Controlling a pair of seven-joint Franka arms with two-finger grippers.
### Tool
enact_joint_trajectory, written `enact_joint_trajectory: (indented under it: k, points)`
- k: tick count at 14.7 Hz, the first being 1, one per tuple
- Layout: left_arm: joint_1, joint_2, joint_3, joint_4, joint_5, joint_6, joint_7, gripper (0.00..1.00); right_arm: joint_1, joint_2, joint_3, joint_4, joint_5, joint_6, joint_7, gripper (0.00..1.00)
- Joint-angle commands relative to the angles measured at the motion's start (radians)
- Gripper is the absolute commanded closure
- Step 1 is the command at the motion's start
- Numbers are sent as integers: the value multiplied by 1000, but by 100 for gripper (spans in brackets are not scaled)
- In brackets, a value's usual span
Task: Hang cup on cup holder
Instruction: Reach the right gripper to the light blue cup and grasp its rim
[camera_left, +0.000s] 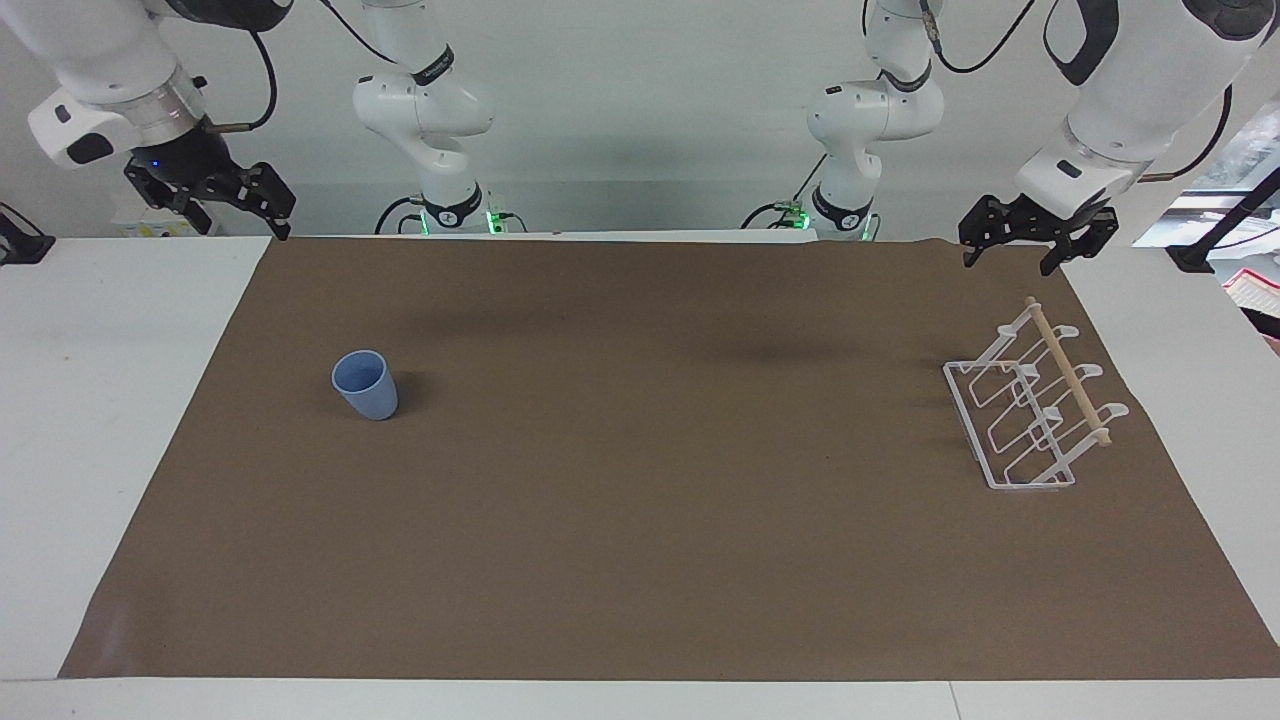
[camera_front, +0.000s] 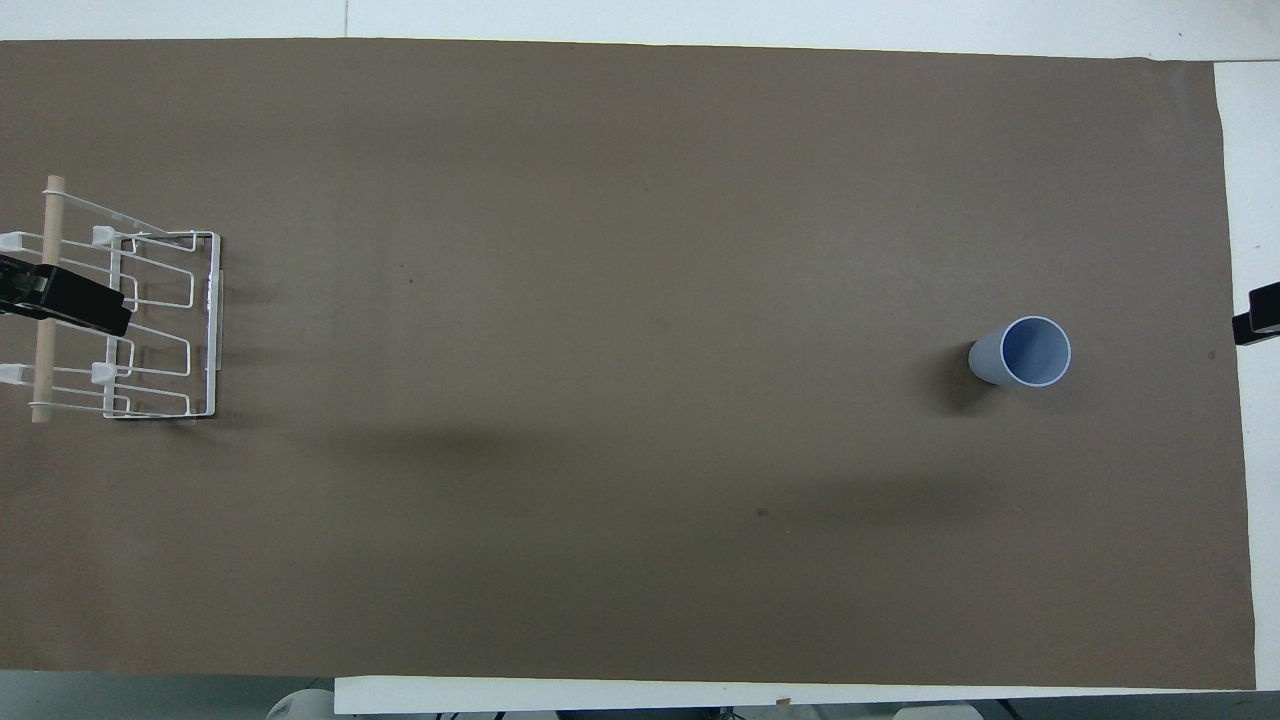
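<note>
1. Light-blue cup (camera_left: 365, 385) stands upright, mouth up, on the brown mat (camera_left: 640, 560) toward the right arm's end of the table.
2. Wire cup holder (camera_left: 1030, 410) sits at the left arm's end.
3. Right gripper (camera_left: 235, 195) and left gripper (camera_left: 1035, 235) hang raised, fingers spread, holding nothing.
4. Cup looks light, rigid and smooth; pinching across the wall near the rim seems best.

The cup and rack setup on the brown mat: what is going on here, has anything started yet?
Nothing is being handled yet. The blue cup stands upright on the brown mat, toward the right arm's end of the table. The white wire rack sits toward the left arm's end, with no cup on it. The right tool hangs raised at its own end, holding nothing. The left tool hangs above the mat's edge near the rack, also holding nothing. Both arms wait.
</note>
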Motion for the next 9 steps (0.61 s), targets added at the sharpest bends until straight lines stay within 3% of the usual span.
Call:
enact_joint_trajectory:
  k: [1, 7, 9]
  points:
    - [7, -26, -4, -33, 13, 21, -7, 0, -5, -13, 3, -21, 13, 12, -15, 0]
    - [7, -26, -4, -33, 11, 21, -7, 0, -3, -14, 3, -22, 14, 5, -17, 0]
    - [7, -26, -2, -33, 11, 21, -7, 0, 0, -60, 7, -136, 14, 97, -18, 0]
